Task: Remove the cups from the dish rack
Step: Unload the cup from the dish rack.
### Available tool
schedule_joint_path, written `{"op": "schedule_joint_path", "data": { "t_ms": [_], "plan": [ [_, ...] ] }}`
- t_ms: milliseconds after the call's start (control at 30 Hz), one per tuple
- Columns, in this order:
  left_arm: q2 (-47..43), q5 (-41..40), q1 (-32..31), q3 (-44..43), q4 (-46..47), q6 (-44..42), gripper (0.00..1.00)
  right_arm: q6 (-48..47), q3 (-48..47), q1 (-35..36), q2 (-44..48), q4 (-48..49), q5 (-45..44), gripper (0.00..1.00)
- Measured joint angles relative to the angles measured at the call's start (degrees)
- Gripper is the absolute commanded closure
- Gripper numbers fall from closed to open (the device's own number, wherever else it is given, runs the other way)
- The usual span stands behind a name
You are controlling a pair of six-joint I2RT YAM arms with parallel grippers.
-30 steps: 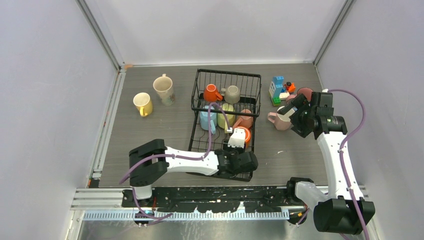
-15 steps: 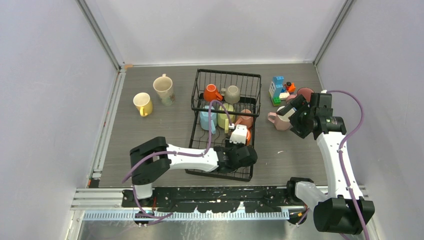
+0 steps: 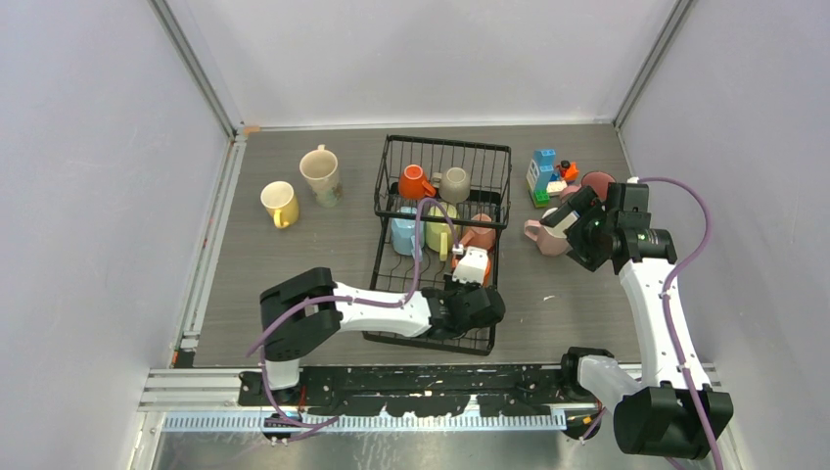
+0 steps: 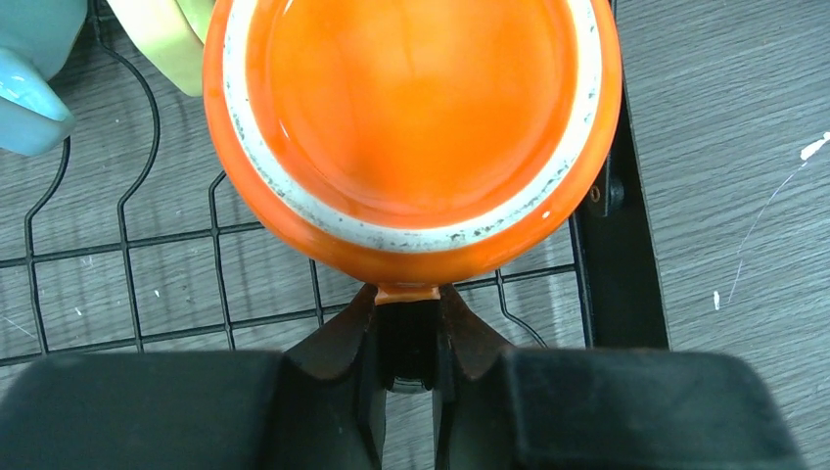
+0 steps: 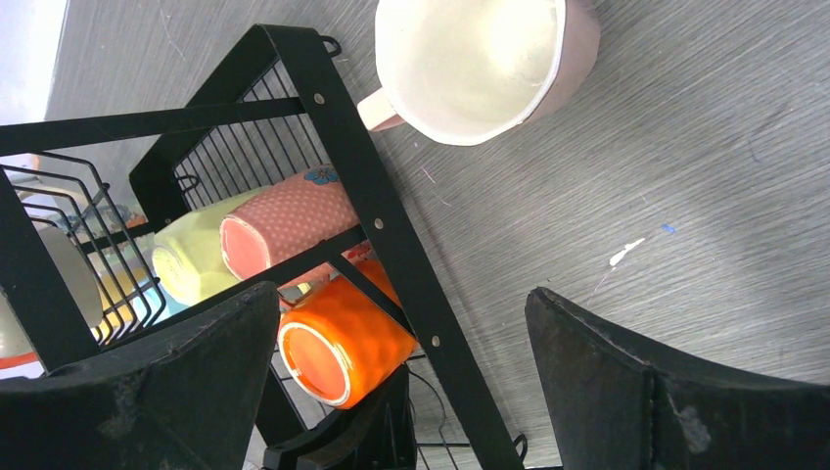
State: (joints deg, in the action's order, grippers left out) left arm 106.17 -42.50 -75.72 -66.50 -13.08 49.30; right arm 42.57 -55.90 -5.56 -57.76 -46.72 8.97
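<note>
Orange cup lay on its side at the right edge of the dish rack, base toward the arm, as the left end effector finished pinching its handle between narrow fingers. A second before, those fingers had stood wider and the arm a little further back from the rack. With the grip made, the cup looked ready to be lifted out, though it had not yet left the wires.

Five more cups remained inside the rack: a second orange cup and a grey-beige cup at the far end, then a light blue cup, a pale green cup and a dotted pink cup in the middle. Left of the rack, a yellow cup and a cream cup stood on the table. To the right stood a pale pink cup and a darker pink cup, near a toy-block figure.

The right end effector hung wide open and empty just right of the rack, close to the pale pink cup, unmoved through that second.

No brand, label or lettering could be read anywhere. The only marking seen was a small blue flower on the dotted pink cup.
</note>
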Motion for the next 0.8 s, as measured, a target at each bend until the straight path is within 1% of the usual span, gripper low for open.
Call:
{"op": "schedule_joint_path", "data": {
  "t_ms": [33, 267, 400, 633, 800],
  "plan": [
    [0.0, 0.04, 0.0, 0.0, 0.02, -0.26, 1.0, 0.0, 0.0, 0.0, -0.02, 0.02, 0.02, 0.0],
    [-1.14, 0.68, 0.0, 1.97, 2.03, -1.92, 1.0, -0.04, 0.33, 0.0, 0.0, 0.07, 0.28, 0.0],
    [-4.57, 3.61, 0.0, 5.16, 3.28, -2.23, 1.0, -0.2, 0.55, 0.0, 0.9, -0.04, 1.2, 0.0],
    [-11.1, 8.87, 0.0, 9.64, 1.77, -1.53, 1.0, 0.0, 0.63, 0.79, 9.05, -2.19, 3.32, 0.0],
    [-16.48, 12.0, 0.0, 11.65, 1.16, 0.85, 1.0, 1.84, 0.63, 3.8, 15.17, -4.7, 4.22, 0.0]
  ]
}}
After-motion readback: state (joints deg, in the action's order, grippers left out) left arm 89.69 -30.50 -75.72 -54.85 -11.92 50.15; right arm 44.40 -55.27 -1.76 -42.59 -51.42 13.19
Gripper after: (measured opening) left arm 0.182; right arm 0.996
